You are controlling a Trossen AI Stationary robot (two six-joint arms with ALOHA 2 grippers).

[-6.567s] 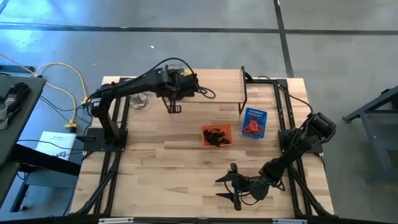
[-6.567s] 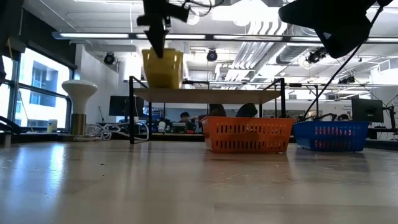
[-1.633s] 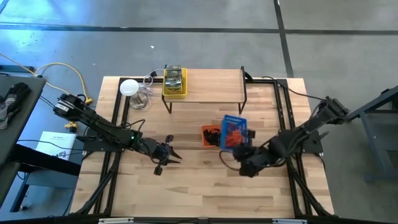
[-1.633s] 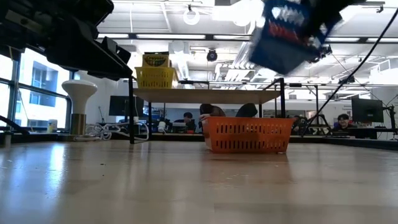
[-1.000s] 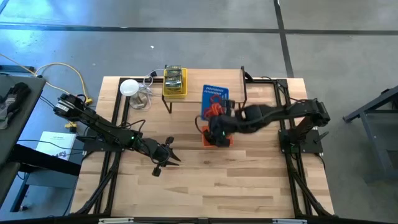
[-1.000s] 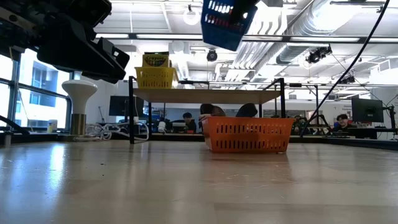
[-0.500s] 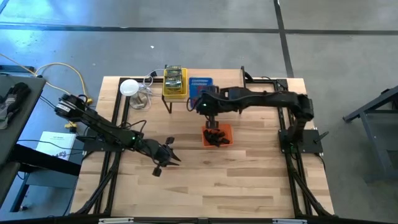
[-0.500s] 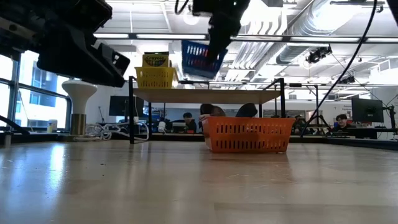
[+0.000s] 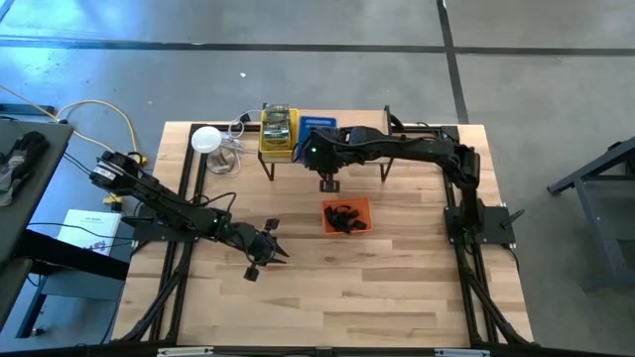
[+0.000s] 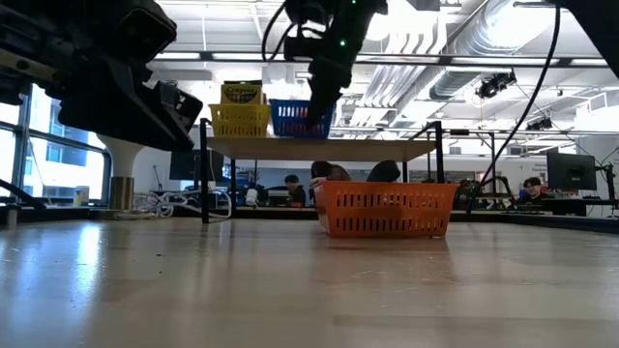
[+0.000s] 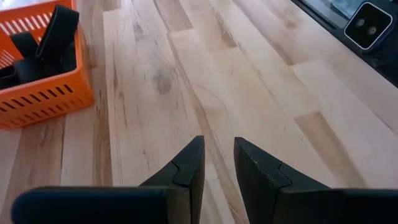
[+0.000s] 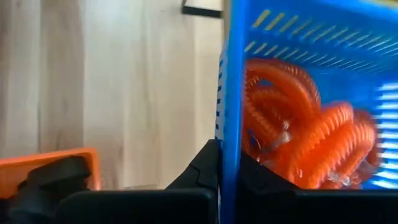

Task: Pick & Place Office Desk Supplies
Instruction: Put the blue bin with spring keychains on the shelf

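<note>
Item: right gripper (image 12: 229,163) pinched the blue plastic basket's (image 10: 297,117) wall; coiled red bands (image 12: 292,134) inside, on the raised wooden shelf (image 9: 352,144). Seat flat, release gently. Left gripper (image 11: 216,163), slightly parted, waited well off the shelf.

Open-plan lab: exposed ducts (image 10: 503,39), monitors (image 10: 571,172), concrete floor (image 9: 298,79).

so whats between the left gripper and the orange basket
Only bare wooden table: in the high view nothing lies between the left gripper and the orange basket.
</note>
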